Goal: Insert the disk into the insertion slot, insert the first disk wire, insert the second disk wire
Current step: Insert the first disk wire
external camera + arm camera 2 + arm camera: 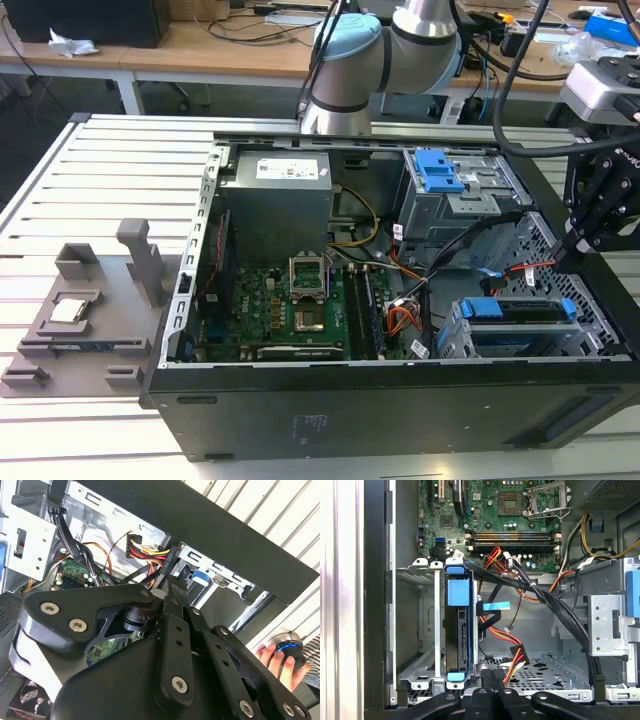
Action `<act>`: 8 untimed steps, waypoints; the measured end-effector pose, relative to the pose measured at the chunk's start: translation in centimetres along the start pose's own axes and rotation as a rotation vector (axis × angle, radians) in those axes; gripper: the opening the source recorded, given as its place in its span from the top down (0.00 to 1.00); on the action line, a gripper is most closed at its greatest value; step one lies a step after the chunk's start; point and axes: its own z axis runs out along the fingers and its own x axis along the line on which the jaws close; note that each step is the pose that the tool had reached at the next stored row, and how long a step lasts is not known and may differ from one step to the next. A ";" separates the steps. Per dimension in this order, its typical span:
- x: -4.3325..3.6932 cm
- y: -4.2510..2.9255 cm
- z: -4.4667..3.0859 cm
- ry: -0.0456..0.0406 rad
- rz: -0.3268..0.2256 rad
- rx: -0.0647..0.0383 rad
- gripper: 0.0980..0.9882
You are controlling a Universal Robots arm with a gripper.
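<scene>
The disk [457, 630], silver with a bright blue carrier, sits inside the perforated metal insertion slot [417, 625]. In the exterior view the disk [520, 312] lies in the insertion slot [455, 338] at the case's lower right corner. My gripper [493, 680] hovers just off the disk's connector side. It is shut on the black plug of a disk wire [150, 550] with red, yellow and black strands, and that disk wire [516, 659] runs into the fingertips. In the exterior view the gripper [580, 240] hangs over the case's right wall. A black wire with a light-blue tab [495, 606] lies loose beside the disk.
A taller grey cage with a blue latch [440, 170] stands behind the slot. The motherboard [300, 300] and the power supply [280, 200] take up the case's left half. Black cable bundles [555, 605] cross above the bay. A hand [277, 661] rests on a knob outside the case. A grey fixture [80, 310] lies on the exterior view's left.
</scene>
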 end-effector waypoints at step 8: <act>-0.11 -0.05 0.07 0.0198 -0.018 0.001 0.77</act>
